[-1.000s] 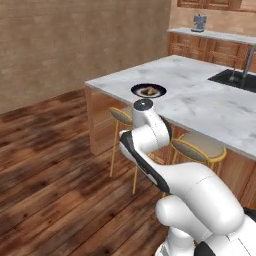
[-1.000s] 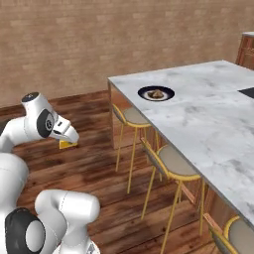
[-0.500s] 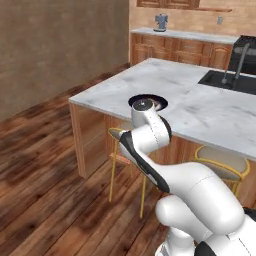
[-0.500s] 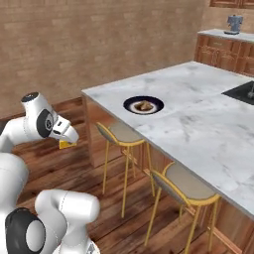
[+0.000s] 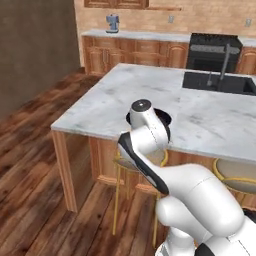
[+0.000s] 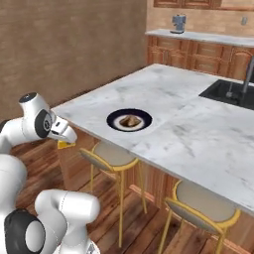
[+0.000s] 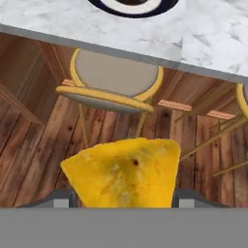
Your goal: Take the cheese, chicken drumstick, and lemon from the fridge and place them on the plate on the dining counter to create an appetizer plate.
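Observation:
A yellow-orange cheese (image 7: 123, 172) wedge sits between my gripper's (image 7: 123, 199) fingers, which are shut on it above the wooden floor. From the right base, the gripper (image 6: 63, 139) hangs beside the dining counter (image 6: 163, 99) edge, and the cheese (image 6: 63, 145) peeks out below it. The navy-rimmed plate (image 6: 111, 119) lies near the counter's front edge with the brown chicken drumstick (image 6: 130, 120) on its white centre. In the left base view my arm covers most of the plate (image 5: 165, 118). Part of the plate (image 7: 133, 5) shows at the top of the hand view. The lemon and fridge are out of view.
Yellow-framed stools (image 6: 111, 154) (image 6: 203, 203) stand tucked under the counter's overhang, one stool (image 7: 116, 77) right ahead of the hand. A black sink (image 5: 220, 82) with a faucet is set in the counter's far side. Wooden wall cabinets, a black range (image 5: 215, 50) and a coffee machine (image 5: 112, 22) stand behind.
The base has driven and turned, so both base views have swung along the counter and the plate looks nearer. The cheese stays in the gripper; the arm keeps its pose.

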